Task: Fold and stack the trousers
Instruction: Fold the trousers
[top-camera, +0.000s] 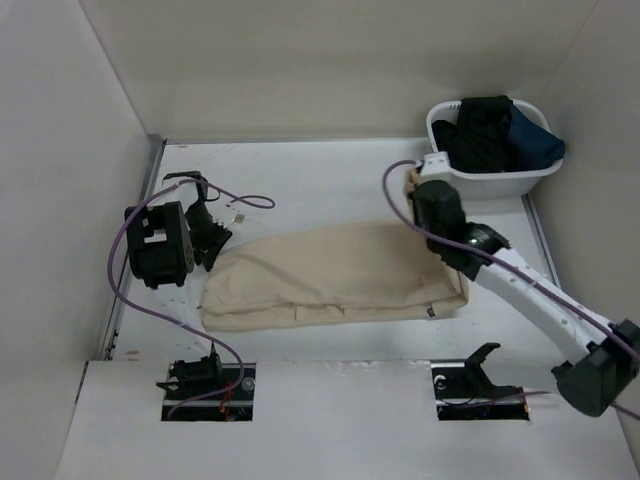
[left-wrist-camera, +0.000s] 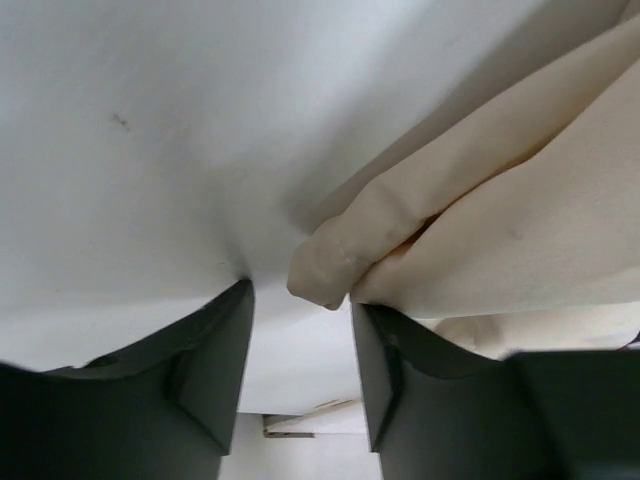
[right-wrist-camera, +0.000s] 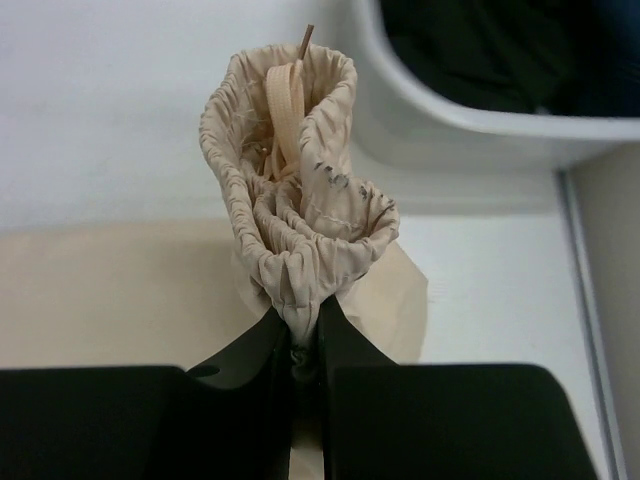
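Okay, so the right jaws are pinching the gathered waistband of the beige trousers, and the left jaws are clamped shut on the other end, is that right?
Not quite. The left jaws stand open, with the folded end of the trousers just ahead of them, unclamped; the left wrist view shows it. The right jaws do pinch the gathered waistband.

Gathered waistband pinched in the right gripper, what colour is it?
Plain beige; the gathered fabric waistband shows best in the right wrist view.

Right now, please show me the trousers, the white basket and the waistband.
trousers (top-camera: 340, 275), top view, middle of the flat cloth.
white basket (top-camera: 500, 186), top view, its near wall.
waistband (right-wrist-camera: 300, 215), right wrist view, the bunched gathers.
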